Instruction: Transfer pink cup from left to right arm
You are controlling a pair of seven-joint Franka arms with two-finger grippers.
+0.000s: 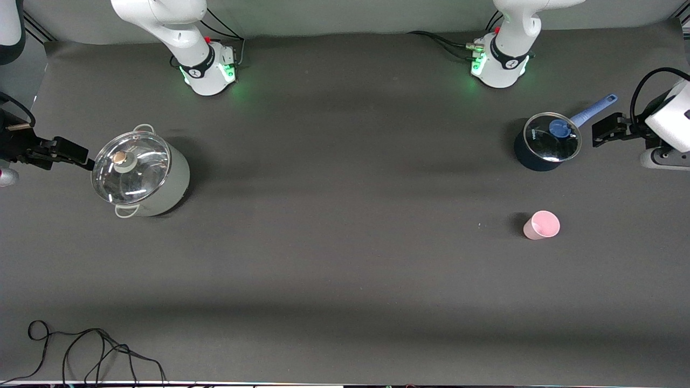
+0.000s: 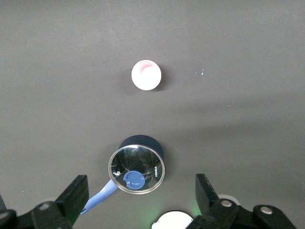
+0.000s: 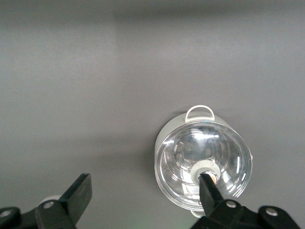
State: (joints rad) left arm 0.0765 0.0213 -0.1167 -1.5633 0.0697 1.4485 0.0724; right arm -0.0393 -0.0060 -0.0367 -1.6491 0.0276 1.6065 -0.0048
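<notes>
Pink cup (image 1: 542,224), a small pale pink tapered plastic tumbler with no handle, stands upright and untouched on the dark grey table mat (image 1: 345,258), toward the left arm's end. It sits nearer the front camera than the dark blue saucepan with glass lid and blue handle (image 1: 545,142), roughly at 6 o'clock from it, clearly apart.

Left gripper (image 1: 608,129) hangs at the table's edge, just beside the saucepan handle at about 3 o'clock from the pot, jaws wide apart, holding nothing. Right gripper (image 1: 62,151) waits at the opposite end, beside the large grey stockpot with glass lid (image 1: 141,171) at 9 o'clock, jaws also apart and empty.

Risks as I see them:
- Cup is light and tapered; an off-centre or one-sided contact likely tips or skids it.
- Left arm's path to the cup passes close to the saucepan handle; a low sweep could clip it.
- Handover needs free wall for the second grip; grabbing mid-cup leaves little room.
- Releasing before the right gripper clamps drops it.
</notes>
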